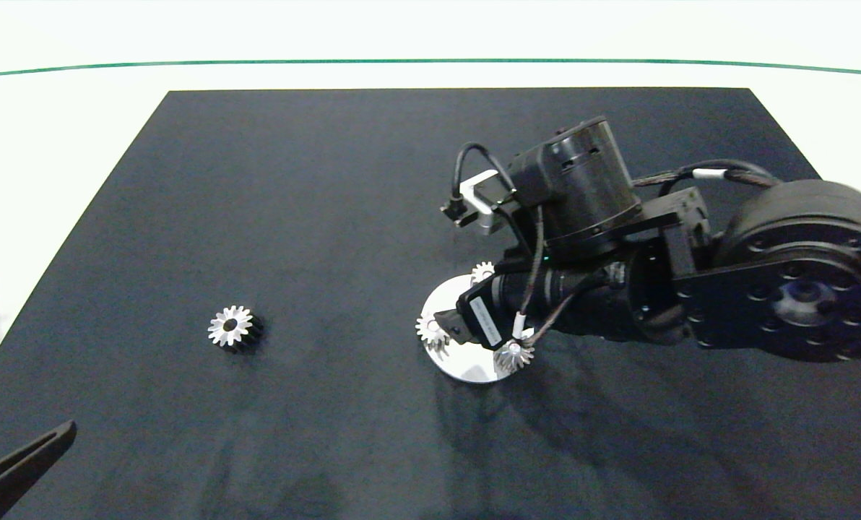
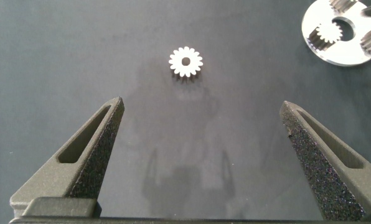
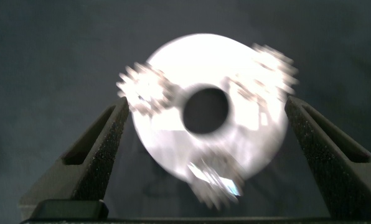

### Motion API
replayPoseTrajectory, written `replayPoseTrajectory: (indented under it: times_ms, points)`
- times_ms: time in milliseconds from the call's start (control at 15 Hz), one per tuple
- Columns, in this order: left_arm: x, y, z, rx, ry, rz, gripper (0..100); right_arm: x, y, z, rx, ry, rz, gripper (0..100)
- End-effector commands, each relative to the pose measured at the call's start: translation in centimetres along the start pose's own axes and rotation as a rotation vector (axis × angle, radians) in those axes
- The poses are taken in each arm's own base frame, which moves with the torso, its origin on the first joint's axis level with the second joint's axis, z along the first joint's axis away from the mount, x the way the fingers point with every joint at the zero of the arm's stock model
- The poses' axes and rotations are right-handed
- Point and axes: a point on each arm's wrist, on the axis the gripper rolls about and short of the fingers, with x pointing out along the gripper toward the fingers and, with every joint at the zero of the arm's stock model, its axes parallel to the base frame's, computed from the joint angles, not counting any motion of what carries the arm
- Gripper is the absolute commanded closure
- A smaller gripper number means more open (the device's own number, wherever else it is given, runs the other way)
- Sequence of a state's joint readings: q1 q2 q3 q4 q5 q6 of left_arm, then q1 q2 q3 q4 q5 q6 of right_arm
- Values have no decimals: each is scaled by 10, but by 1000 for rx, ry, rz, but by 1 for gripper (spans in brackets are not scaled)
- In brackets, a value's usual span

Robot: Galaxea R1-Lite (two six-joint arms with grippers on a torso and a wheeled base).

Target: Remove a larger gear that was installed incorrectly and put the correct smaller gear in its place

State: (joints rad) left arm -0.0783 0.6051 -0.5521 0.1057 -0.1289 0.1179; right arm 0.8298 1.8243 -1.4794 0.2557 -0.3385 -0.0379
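At the far left, high over the desk's dark mat (image 1: pixel 329 180), the left gripper (image 2: pixel 201 152) hangs idle with its fingers (image 2: pixel 92 146) spread wide and nothing between them. Ahead of it, well apart, a lone gear (image 1: pixel 234 326) with a dark centre hole lies flat on the mat; its teeth look fairly pointed, so it is probably the larger gear, already off the plate, though that is a judgement. Further right sits the round silver plate (image 1: pixel 466 365) carrying three gears around its rim: one (image 1: pixel 431 331) on its left edge, one (image 1: pixel 513 354) near the front, one (image 1: pixel 482 271) at the back. The right gripper (image 3: pixel 204 149) hovers directly above the plate, fingers (image 3: pixel 98 149) wide open and empty, straddling the dark central hole (image 3: pixel 205 109). The right arm is plainly nearer the plate, the left nearer the loose gear. Which plate gear is the smaller one cannot be told.
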Motion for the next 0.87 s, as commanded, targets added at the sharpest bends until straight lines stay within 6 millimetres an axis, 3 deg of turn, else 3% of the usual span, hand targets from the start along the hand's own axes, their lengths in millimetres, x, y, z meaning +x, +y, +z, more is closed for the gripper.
replayPoseTrajectory:
  times_ms: [67, 267, 467, 667, 867]
  points:
    - [-10, 0, 0, 4, -39, 54, 0, -98, -59, -15, 107, -108, -198, 0]
    - [-18, -1, -2, 1, -62, 143, 0, -159, -115, -37, 245, -196, -401, 0]
    - [-28, -3, -3, 0, -97, 247, 0, -232, -141, -75, 369, -295, -659, 0]
    - [-42, -10, -9, 7, -135, 310, 0, -303, -127, -114, 445, -420, -932, 0]
    - [-55, -17, -16, 22, -184, 318, 0, -350, -75, -166, 447, -543, -1072, 0]
